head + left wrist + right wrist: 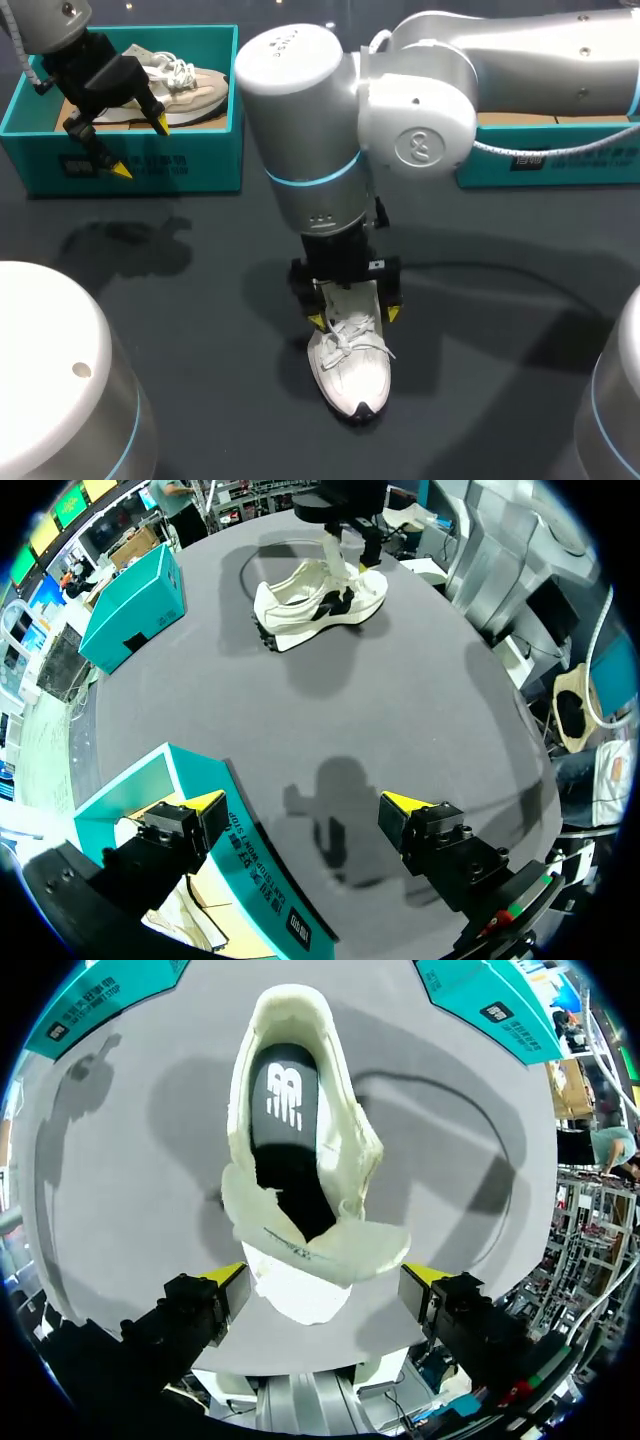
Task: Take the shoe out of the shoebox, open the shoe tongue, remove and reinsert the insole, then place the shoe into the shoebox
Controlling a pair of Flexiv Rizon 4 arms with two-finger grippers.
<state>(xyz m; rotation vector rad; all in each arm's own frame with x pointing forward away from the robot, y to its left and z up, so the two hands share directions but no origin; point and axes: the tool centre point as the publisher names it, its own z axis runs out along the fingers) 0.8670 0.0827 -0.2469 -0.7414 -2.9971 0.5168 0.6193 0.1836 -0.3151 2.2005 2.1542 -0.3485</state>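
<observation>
The white sneaker (350, 365) stood out of its box at mid-table (500, 330), its black insole (285, 1110) seated inside. Boxing it was still to come, and perhaps the insole work too. The right gripper (355, 318) straddled its collar, fingers apart and unclamped. The left gripper (140, 147) hung open over the left shoebox (190, 165). Bare tabletop ringed the sneaker.

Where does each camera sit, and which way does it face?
Head: above and behind, looking down on the table; left arm and right arm show.
Left wrist: above the shoebox wall, facing across the table; left gripper shows.
Right wrist: above the white shoe, looking into it; right gripper shows.
Shared: all three see the white shoe.
</observation>
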